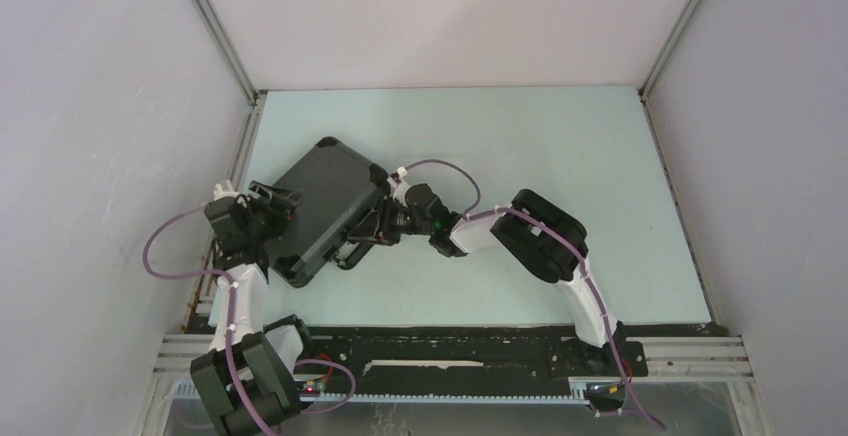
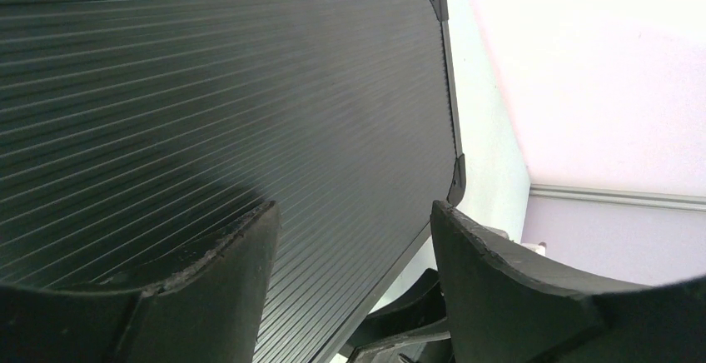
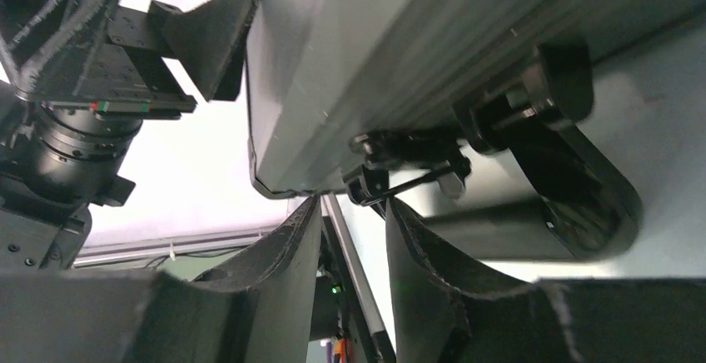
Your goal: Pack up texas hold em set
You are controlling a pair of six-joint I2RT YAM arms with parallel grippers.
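The texas hold em set shows only as its black ribbed briefcase (image 1: 318, 208), closed and lying askew on the table's left half. My left gripper (image 1: 268, 206) is at the case's left edge, open, and its fingers (image 2: 250, 246) straddle the ribbed lid (image 2: 250, 88) near a corner. My right gripper (image 1: 372, 228) is at the case's right side, by the handle (image 3: 574, 188). Its jaws stand a narrow gap apart with nothing between them. The tips sit just under a small metal latch (image 3: 408, 159) on the case's edge (image 3: 350, 72).
The pale green table (image 1: 520, 156) has grey walls on three sides. A metal rail (image 1: 450, 366) runs along the near edge by the arm bases. The left arm's wrist (image 3: 75, 121) and one of its fingers (image 3: 212, 38) show beyond the case in the right wrist view.
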